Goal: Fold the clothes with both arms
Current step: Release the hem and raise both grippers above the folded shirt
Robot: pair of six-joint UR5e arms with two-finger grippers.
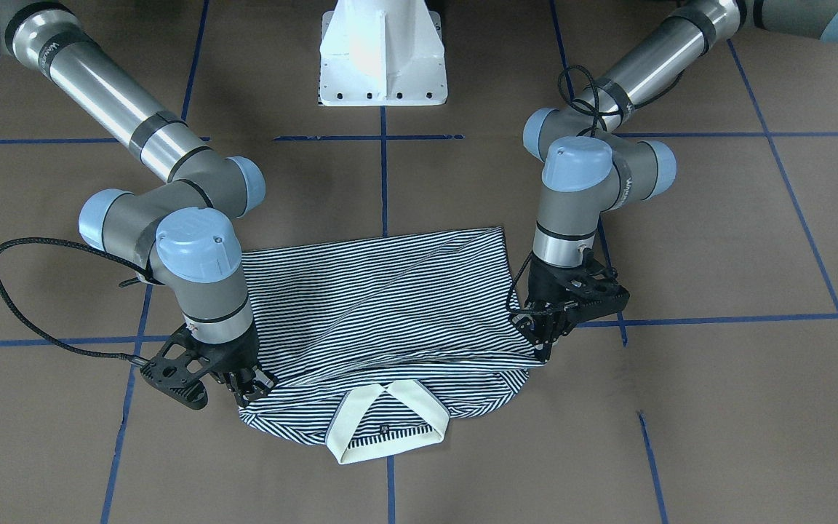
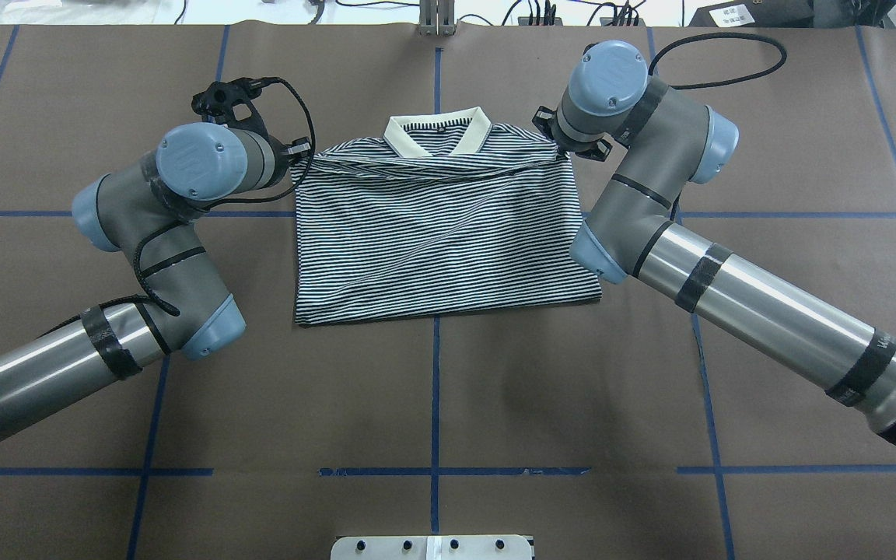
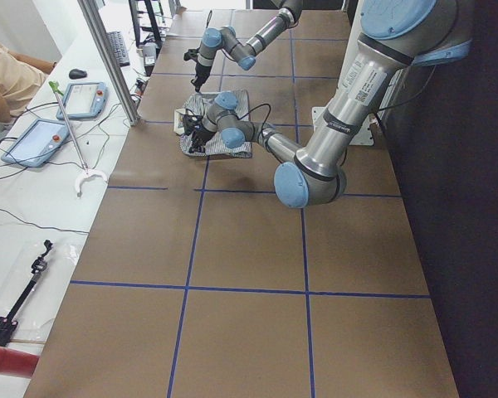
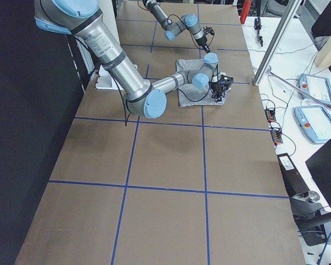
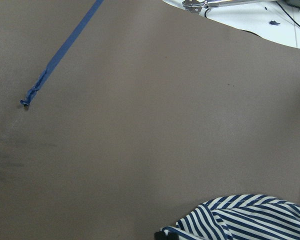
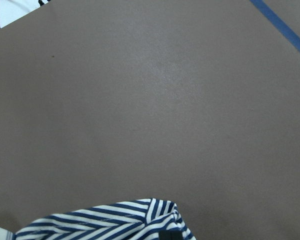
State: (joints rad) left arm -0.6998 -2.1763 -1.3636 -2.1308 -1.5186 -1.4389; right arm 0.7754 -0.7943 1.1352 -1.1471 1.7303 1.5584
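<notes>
Counter (image 1: 717,240) supports the shirt (image 1: 382,306), its folded edge pinched inside closed left fingers (image 1: 544,348) and right fingers (image 1: 248,391), presumably to align the fold.

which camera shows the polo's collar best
The exterior front-facing view: the cream collar lies nearest and unblocked. Overhead shows it smaller at the shirt's far edge; side views too small; wrist views catch mostly bare table.
</notes>
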